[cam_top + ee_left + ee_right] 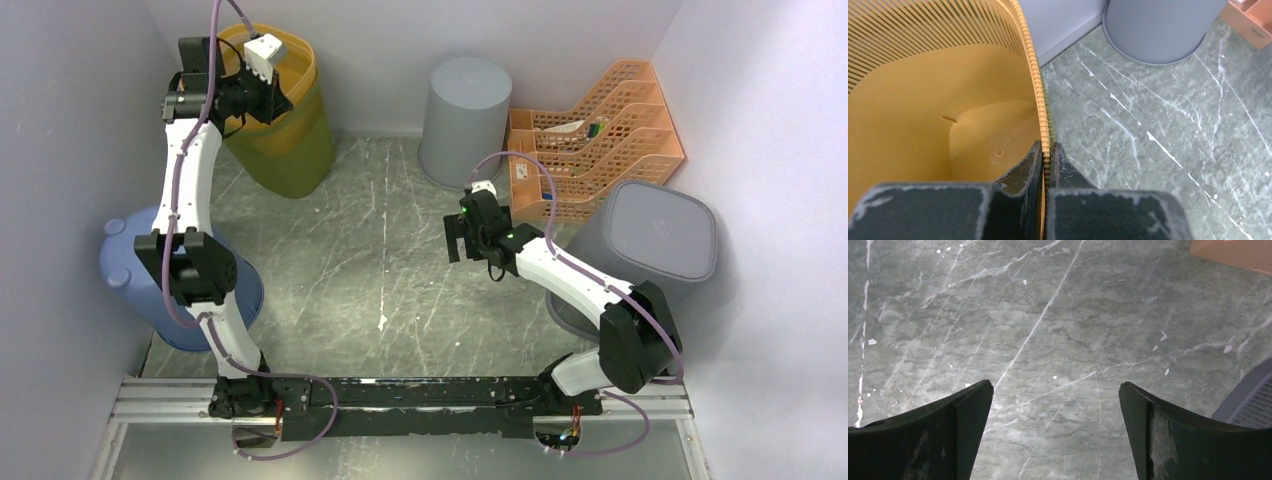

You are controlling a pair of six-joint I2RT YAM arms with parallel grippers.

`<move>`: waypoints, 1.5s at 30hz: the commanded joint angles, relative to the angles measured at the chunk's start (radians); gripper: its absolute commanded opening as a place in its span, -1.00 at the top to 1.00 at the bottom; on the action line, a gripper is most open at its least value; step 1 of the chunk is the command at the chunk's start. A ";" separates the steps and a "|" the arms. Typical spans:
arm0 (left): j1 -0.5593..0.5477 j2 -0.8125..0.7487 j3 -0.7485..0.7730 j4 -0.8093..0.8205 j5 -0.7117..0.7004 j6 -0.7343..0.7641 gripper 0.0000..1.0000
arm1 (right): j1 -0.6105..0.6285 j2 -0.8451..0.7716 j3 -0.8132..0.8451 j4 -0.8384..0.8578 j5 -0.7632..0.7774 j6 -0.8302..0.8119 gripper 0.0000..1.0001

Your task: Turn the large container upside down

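The large yellow container (pixel 285 150) stands at the back left with its opening facing up; its slotted wall and bare inside show in the left wrist view (pixel 923 100). My left gripper (pixel 266 98) is shut on the container's right rim, one finger inside and one outside (pixel 1046 148). My right gripper (pixel 462 242) is open and empty above the middle of the marble floor (pixel 1055 387), well apart from the container.
A grey round bin (pixel 464 120) stands at the back, also in the left wrist view (pixel 1163 25). An orange file rack (pixel 590 140) sits at the back right, a grey square bin (pixel 650 240) on the right, and a blue container (pixel 150 280) by the left arm.
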 commanded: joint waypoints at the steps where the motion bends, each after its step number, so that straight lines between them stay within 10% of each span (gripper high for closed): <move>1: 0.010 -0.131 -0.081 0.219 -0.031 -0.140 0.87 | 0.006 0.005 -0.003 0.025 -0.003 0.012 -1.00; 14: -0.009 -0.149 0.241 0.064 0.004 -0.256 0.87 | 0.013 0.030 0.004 0.060 -0.031 0.015 -1.00; 45: -0.072 -0.431 0.145 0.346 -0.301 -0.271 0.87 | 0.025 0.011 0.029 0.050 0.021 0.033 -1.00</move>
